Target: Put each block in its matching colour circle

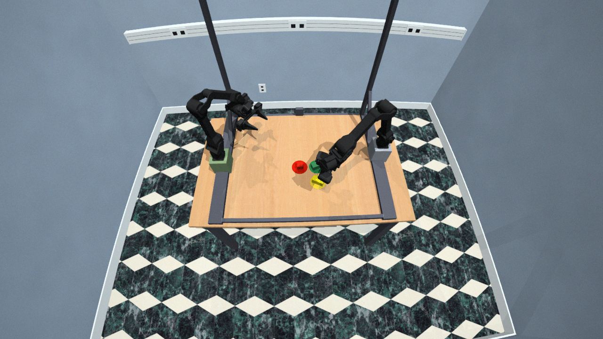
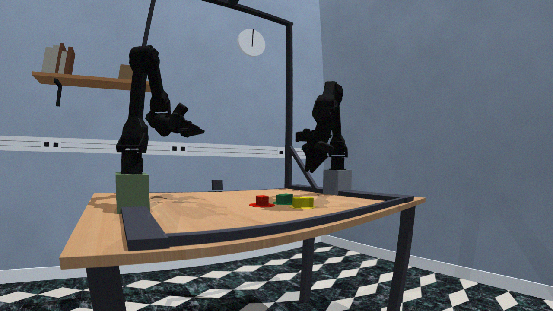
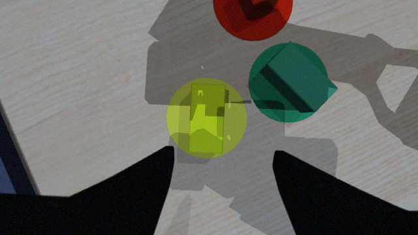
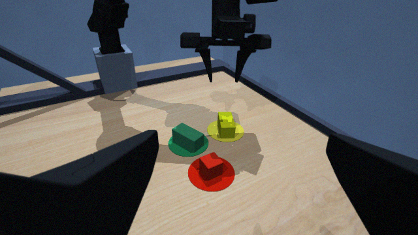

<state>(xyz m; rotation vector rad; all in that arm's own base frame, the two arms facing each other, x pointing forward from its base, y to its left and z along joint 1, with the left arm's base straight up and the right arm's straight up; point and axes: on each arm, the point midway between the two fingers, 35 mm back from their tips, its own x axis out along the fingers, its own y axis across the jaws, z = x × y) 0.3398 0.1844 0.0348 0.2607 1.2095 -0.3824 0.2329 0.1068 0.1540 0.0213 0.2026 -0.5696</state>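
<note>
The yellow block [image 1: 317, 182] [image 2: 303, 201] [image 3: 207, 117] [image 4: 226, 128] rests within the yellow circle [image 3: 176, 117]. The green block [image 2: 284, 198] [image 3: 297, 78] [image 4: 187, 138] rests on the green circle [image 4: 176, 150]; its top overhangs the outline in the left wrist view. The red block [image 1: 299, 165] [image 2: 262, 200] [image 4: 210, 166] rests within the red circle [image 4: 212, 187]; the left wrist view cuts it off. My left gripper [image 2: 309, 170] [image 3: 223, 156] [image 4: 223, 82] is open and empty, raised above the yellow block. My right gripper [image 1: 261, 124] [image 2: 203, 131] [image 4: 241, 140] is open and empty, high above the table's back left in the top view.
A dark frame bar [image 1: 299, 218] [image 2: 286, 226] runs along the table's front edge. The left arm stands on a grey base [image 1: 380, 152] [image 2: 337, 181] [image 4: 115, 72], the right arm on a green base [image 1: 221, 163] [image 2: 132, 193]. The left arm partly covers the green block in the top view.
</note>
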